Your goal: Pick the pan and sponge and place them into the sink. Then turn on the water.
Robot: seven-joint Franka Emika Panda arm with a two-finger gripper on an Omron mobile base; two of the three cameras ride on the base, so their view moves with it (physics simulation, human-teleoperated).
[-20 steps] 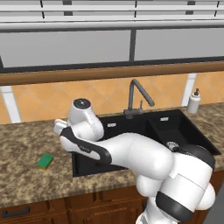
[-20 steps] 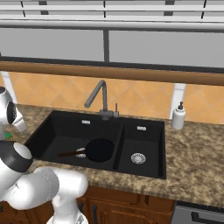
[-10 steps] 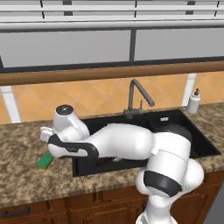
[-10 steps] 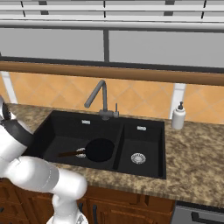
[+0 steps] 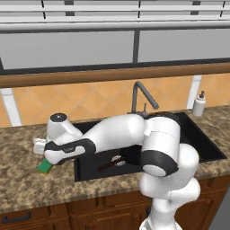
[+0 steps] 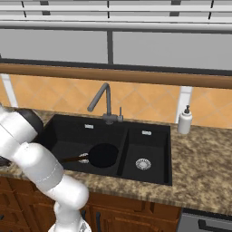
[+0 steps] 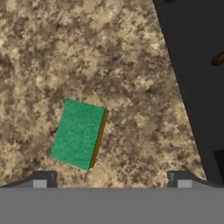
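Hovering over sponge (image 7: 78,134) on counter (image 7: 109,57), gripper (image 7: 111,179) wide open, empty. Pan (image 6: 103,155) already in sink (image 6: 149,168); sponge, water left.

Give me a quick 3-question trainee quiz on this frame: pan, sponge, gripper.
1. True or false: the pan already lies in the larger basin of the sink.
2. Where is the sponge? A) in the smaller basin B) on the counter beside the sink C) held in the gripper
3. Fill in: in the hand view the gripper's jaws stand ___, with the sponge between and ahead of the fingertips, not touched.

Key:
1. True; its wooden handle points toward the arm's side.
2. B
3. open
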